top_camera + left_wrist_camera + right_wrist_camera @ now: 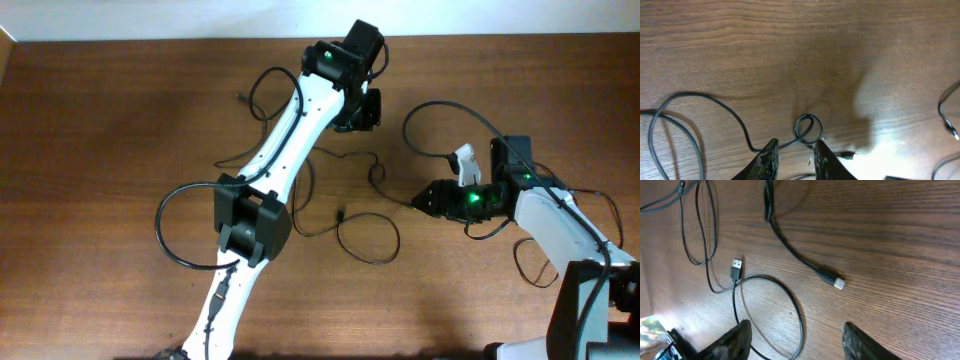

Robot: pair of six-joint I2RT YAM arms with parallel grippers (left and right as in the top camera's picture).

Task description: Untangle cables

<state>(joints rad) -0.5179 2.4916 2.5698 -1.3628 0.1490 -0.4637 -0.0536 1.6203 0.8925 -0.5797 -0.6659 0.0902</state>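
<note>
Several thin black cables (366,240) lie loosely over the middle of the wooden table, between the two arms. My left gripper (362,108) is at the far middle. In the left wrist view a cable twisted into a small loop (807,116) runs across the narrow gap of my left gripper (795,144), and the table shows between the tips. My right gripper (422,200) points left at the cables. In its wrist view it (796,327) stands wide open over a round loop (801,315), with a USB plug (736,269) and a metal-tipped plug (836,282) beyond.
Thicker arm cabling (160,225) loops out beside the left arm and behind the right arm (530,265). A small plug end (245,97) lies at the far left of the tangle. The table's far edge meets a white wall (150,20).
</note>
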